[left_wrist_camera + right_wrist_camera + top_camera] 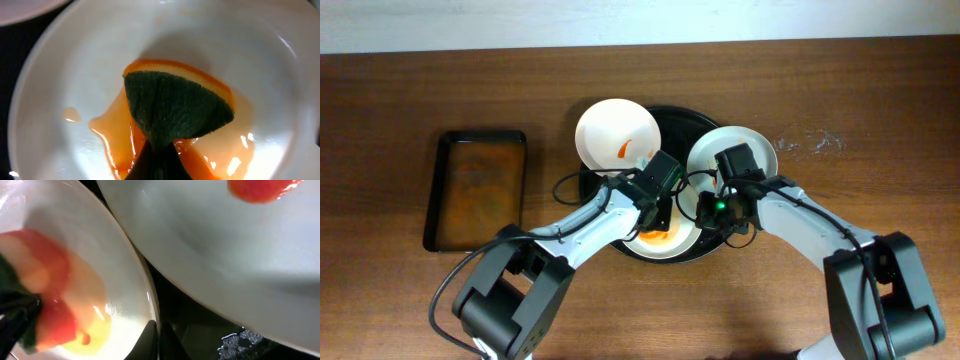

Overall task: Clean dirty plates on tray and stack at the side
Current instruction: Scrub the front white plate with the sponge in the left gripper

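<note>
1. The round black tray (680,118) sits at the centre of the tabletop (420,90). All three plates are on it: one at 10 o'clock (610,135) with a thin orange streak, one at 2 o'clock (755,150), and one at 6 o'clock (682,240) pooled with orange sauce.
2. The left fingers (156,155) are pinched narrow on a green-faced orange sponge (175,105), which is pressed into the sauce on the 6 o'clock plate.
3. The right fingers (154,340) are seen at that plate's rim. Whether they are clamped on it cannot be told.
4. A rectangular tray (480,136) of brownish liquid lies at 9 o'clock, well apart.
5. Risk: the sauce is thick and glossy, so it is likely to be smeared outward rather than lifted if the sponge is saturated.
6. Risk: the plates are crowded, apparently touching. Sideways sponge pressure could shove the wiped plate against its neighbours.
7. Risk: the 10 o'clock plate overhangs the tray rim and could be tipped by a knock.
8. No brand, label or writing can be read in any view.
</note>
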